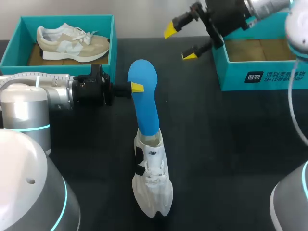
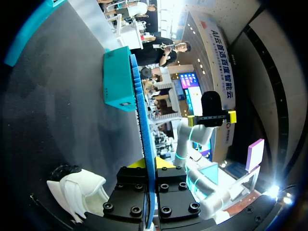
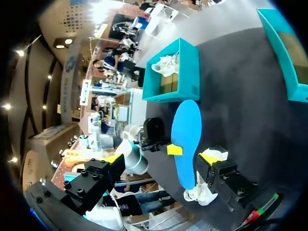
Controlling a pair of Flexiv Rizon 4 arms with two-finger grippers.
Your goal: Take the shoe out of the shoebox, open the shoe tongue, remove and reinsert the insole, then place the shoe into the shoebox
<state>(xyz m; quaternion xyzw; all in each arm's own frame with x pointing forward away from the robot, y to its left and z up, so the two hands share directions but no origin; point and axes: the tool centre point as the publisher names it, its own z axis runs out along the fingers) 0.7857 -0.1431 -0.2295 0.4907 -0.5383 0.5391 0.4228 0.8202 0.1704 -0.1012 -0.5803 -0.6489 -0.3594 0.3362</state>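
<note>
A dark tabletop (image 1: pixel 231 144) fills the scene, with a teal box at each far corner. The left shoebox (image 1: pixel 67 19) holds a beige-and-white sneaker (image 1: pixel 72 43) lying on its side. The right shoebox (image 1: pixel 260 77) shows its brown cardboard floor.

Near the middle of the tabletop, closer to the robot, a white shoe (image 1: pixel 153 187) stands on its sole with its toe towards the robot and its laces uppermost. A blue insole (image 1: pixel 144 101) rises out of its opening and leans away towards the far side. The insole's lower end sits inside the shoe, though how deep it goes is hard to judge from here.

The left arm comes in level from the left. The left pincer (image 1: pixel 137 87) is clenched on the upper part of the insole. One yellow tip presses the face that shows in the head view. The left wrist view shows the insole edge-on, squeezed between the two fingers.

The right arm enters from the far right corner. The right pincer (image 1: pixel 179 43) hangs released above the tabletop, just beside the right shoebox's near-left corner, its yellow tips spread wide and touching nothing. It is well apart from the insole and the white shoe.
</note>
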